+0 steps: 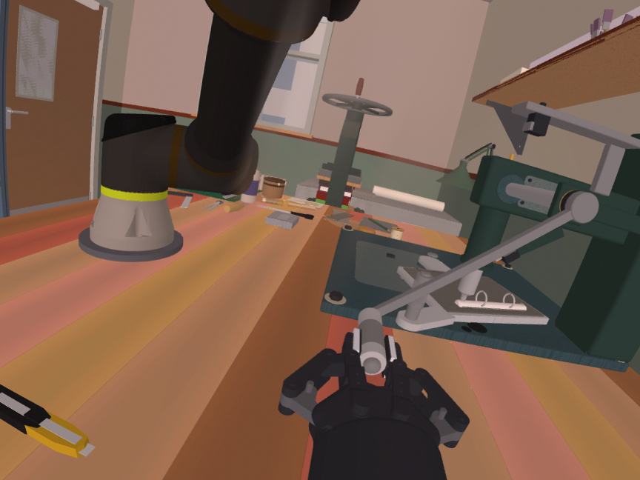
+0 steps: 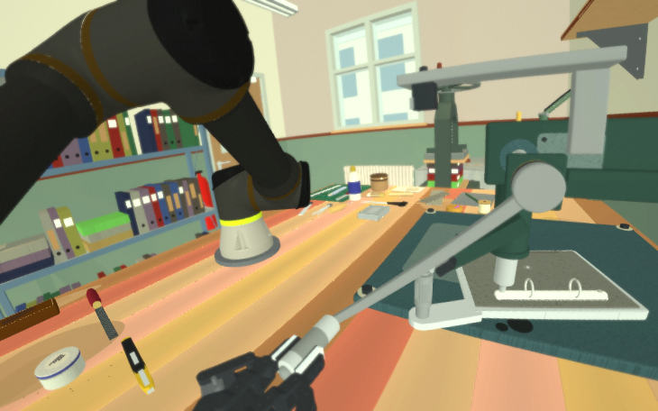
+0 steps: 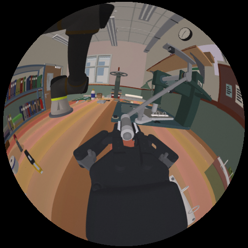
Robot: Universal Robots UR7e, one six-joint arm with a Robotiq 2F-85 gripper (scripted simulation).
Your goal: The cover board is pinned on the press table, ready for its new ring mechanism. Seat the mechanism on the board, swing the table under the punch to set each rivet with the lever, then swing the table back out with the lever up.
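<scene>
On the dark green press base at the right of the bench, the swing table (image 1: pixel 465 310) sits under the press head with the grey cover board (image 2: pixel 553 281) pinned on it. The white ring mechanism (image 1: pixel 491 305) (image 2: pixel 550 294) lies on the board, and the punch (image 2: pixel 502 274) tip rests on its left end. The long grey lever (image 1: pixel 465 263) slopes down from its hub toward the front of the bench. The lever's pale handle (image 1: pixel 371 343) (image 2: pixel 310 341) (image 3: pixel 127 129) is clamped in my gripper (image 1: pixel 373 351), which is closed around it.
The front edge of the press base (image 1: pixel 465 341) lies just behind my gripper. A yellow utility knife (image 1: pixel 46 429) lies at the near left. The arm's base (image 1: pixel 132 217) stands at the far left. Small tools and a screw press (image 1: pixel 351 150) fill the far end of the bench.
</scene>
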